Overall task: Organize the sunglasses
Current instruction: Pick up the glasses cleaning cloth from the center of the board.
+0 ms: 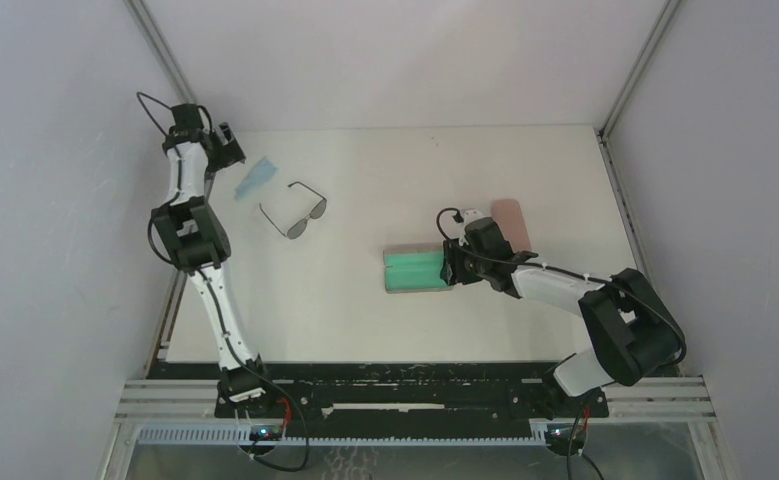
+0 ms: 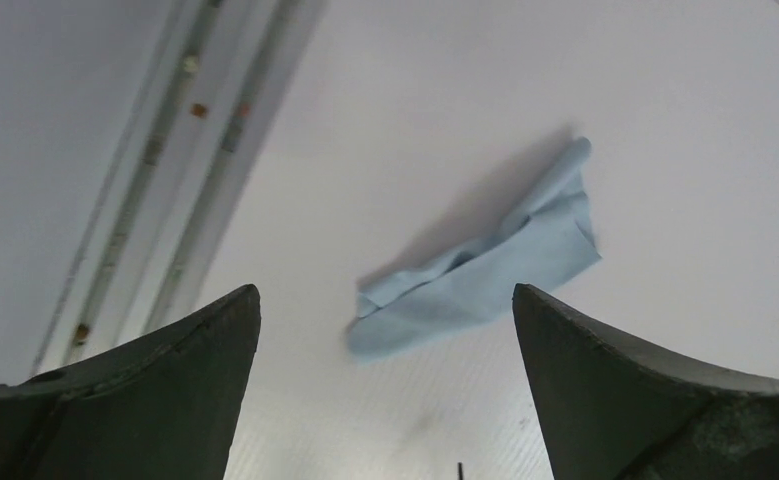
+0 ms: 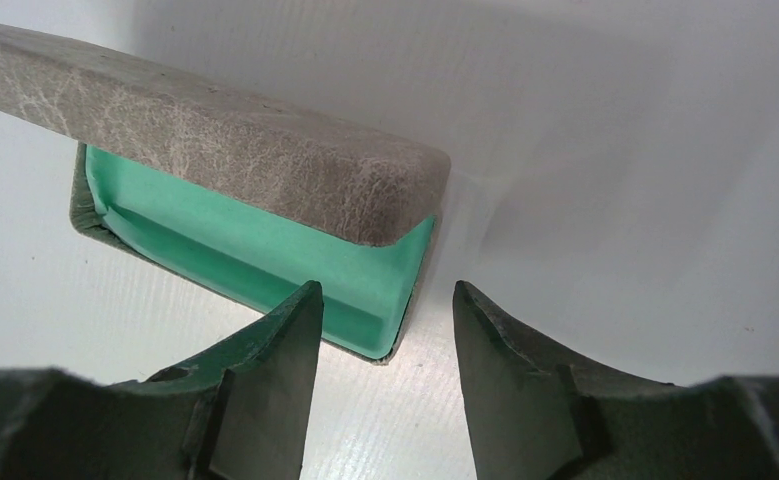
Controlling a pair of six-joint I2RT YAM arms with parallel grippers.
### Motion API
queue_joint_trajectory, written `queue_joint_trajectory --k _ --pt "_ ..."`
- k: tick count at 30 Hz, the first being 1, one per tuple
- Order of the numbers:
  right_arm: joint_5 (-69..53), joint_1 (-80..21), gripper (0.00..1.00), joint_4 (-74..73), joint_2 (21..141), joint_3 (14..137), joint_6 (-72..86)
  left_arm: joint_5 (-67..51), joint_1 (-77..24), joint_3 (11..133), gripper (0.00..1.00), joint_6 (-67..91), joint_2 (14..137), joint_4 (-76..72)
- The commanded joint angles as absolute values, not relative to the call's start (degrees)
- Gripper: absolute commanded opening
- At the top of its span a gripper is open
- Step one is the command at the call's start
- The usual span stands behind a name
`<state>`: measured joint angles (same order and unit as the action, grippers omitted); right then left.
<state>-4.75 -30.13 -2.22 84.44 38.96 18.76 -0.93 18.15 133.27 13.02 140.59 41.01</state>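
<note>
Left end effector [image 2: 385, 290]: jaws at full spread, nothing between them, hovering over the far left corner of the counter [image 1: 395, 165]. Right end effector [image 3: 386, 285]: jaws about half apart, no object pinched. The right end wall of the open case lines up with the gap; contact cannot be told.

Counter: white, walled on three sides.

Open case [image 1: 415, 270]: grey-brown outside, green lining, lying right of centre. Its lid [image 3: 215, 140] stands raised above the tray in the right wrist view. The tray's visible part holds nothing.

Pink case [image 1: 513, 217]: closed, just behind the right end effector, partly hidden by it.

Sunglasses [image 1: 295, 211]: one pair in view, thin black wire frame, dark lenses, temples unfolded. They lie on the bare counter left of centre, well apart from the open case and near the cloth.

Light blue cloth [image 2: 485, 265]: crumpled, flat on the counter, just below the left end effector.
</note>
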Motion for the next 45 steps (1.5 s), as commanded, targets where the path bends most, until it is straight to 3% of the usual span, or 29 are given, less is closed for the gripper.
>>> queue_joint_trajectory --k 1,7,20,28,37,45 --pt "-5.5 -29.9 0.50 0.5 84.7 40.9 17.9 -6.7 17.6 138.7 1.00 14.4 144.4 45.6" --pt "-5.7 -29.9 0.50 0.5 84.7 40.9 17.8 -8.3 17.2 139.4 0.89 15.6 146.2 48.4" --pt "-5.9 -29.9 0.50 0.3 84.1 40.8 17.6 -5.1 16.9 139.9 0.76 17.7 147.9 51.6" --pt "-6.1 -29.9 0.50 0.4 84.4 40.8 17.4 -4.7 16.4 140.7 0.60 18.4 149.1 52.2" --pt "-5.8 -29.8 0.50 0.4 84.5 40.8 17.3 -4.6 16.3 141.6 0.36 18.2 149.8 52.8" --pt "-5.8 -29.7 0.50 0.3 84.3 40.8 17.2 -5.5 16.2 140.9 0.03 17.2 148.4 52.4"
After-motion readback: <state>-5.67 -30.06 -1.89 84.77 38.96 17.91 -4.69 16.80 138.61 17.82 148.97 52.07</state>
